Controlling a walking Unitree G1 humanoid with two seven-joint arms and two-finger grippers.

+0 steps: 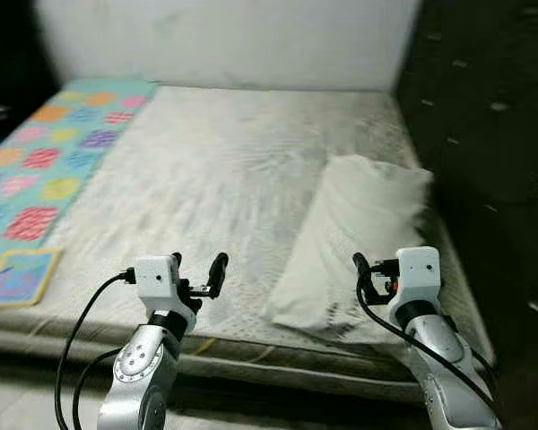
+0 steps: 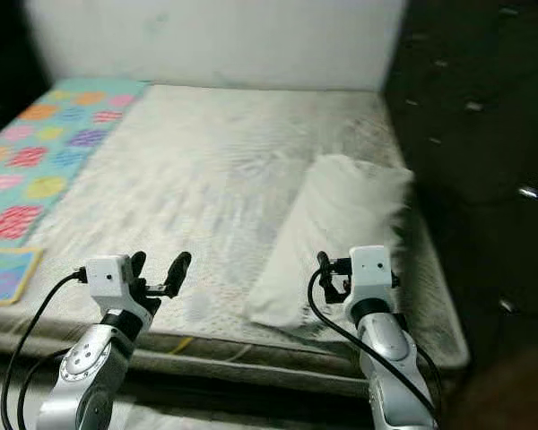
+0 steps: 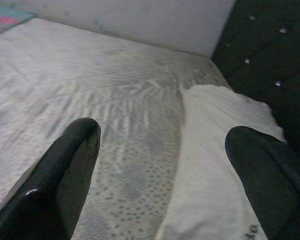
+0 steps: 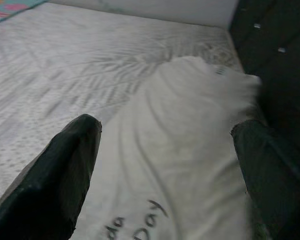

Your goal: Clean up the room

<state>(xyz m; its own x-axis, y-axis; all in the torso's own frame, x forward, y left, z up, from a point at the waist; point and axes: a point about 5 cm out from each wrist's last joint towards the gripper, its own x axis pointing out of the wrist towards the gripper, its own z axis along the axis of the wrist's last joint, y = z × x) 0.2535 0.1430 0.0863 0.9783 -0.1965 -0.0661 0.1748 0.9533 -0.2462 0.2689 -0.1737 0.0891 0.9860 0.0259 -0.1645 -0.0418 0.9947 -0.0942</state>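
Note:
A white pillow [image 1: 359,233] lies lengthwise on the right side of a bed [image 1: 206,170] covered by a grey-white patterned sheet. Dark lettering shows on the pillow's near end [image 4: 140,227]. My left gripper [image 1: 199,269] hovers open over the bed's front edge, left of the pillow's near end, with nothing between its fingers [image 3: 65,170]. My right gripper [image 1: 377,273] is open high above the pillow's near end, and the pillow [image 4: 180,150] lies below its fingers [image 4: 65,165] without being held.
A colourful flower-patterned blanket [image 1: 45,161] covers the bed's left strip, with a square patterned piece [image 1: 18,276] at its front corner. A dark tufted headboard [image 1: 484,134] stands along the right side. A pale wall [image 1: 224,40] runs behind the bed.

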